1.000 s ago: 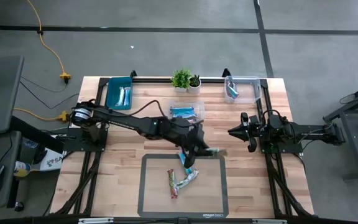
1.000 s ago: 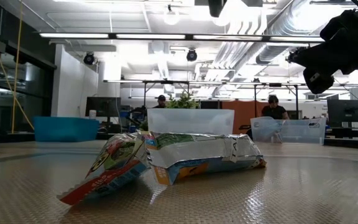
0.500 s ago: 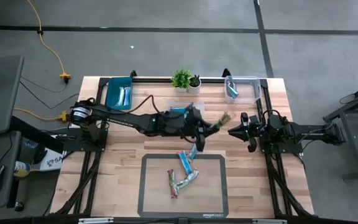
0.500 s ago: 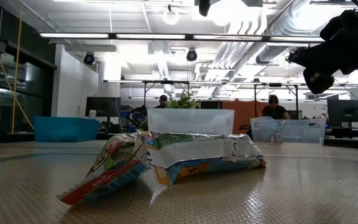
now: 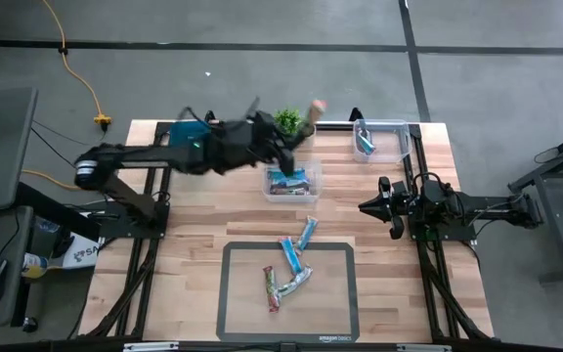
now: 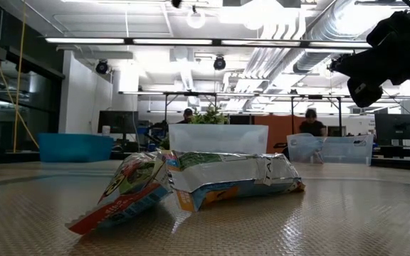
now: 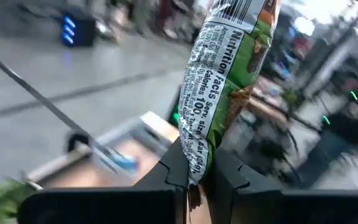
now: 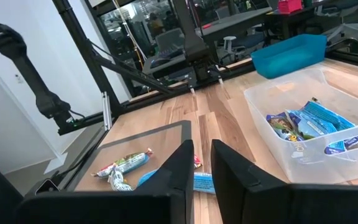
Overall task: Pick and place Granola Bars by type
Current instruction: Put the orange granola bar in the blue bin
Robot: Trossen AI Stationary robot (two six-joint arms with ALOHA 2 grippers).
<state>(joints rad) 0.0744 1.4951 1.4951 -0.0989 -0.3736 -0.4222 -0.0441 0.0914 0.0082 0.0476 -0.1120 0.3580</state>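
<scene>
Gripping a green granola bar (image 7: 229,81) between nearly closed fingers, the left gripper (image 7: 194,180) now hangs high over the table's (image 5: 194,254) far edge, close to the potted plants (image 5: 286,122); the bar stands up out of the jaws, its nutrition panel facing the wrist camera. One second earlier this gripper was lower, over the grey mat's (image 5: 335,313) far edge, and half a second ago it was passing beside the middle clear bin (image 5: 293,180), so the arm has swung up and away toward the far side.

On the mat lie three bars: a red-and-green one (image 5: 270,289), a blue-green one (image 5: 294,283) touching it, and a blue one (image 5: 289,252) at the far edge. Another blue bar (image 5: 307,233) lies on the wood just beyond the mat, uncovered since the arm left. The middle clear bin holds blue bars; the blue tray (image 5: 186,145) at the far left corner and the clear bin (image 5: 377,139) at the far right corner each hold a few too.

The right gripper (image 5: 365,207) waits above the table's right side, unmoved, its fingers (image 8: 182,163) almost together and holding nothing.
</scene>
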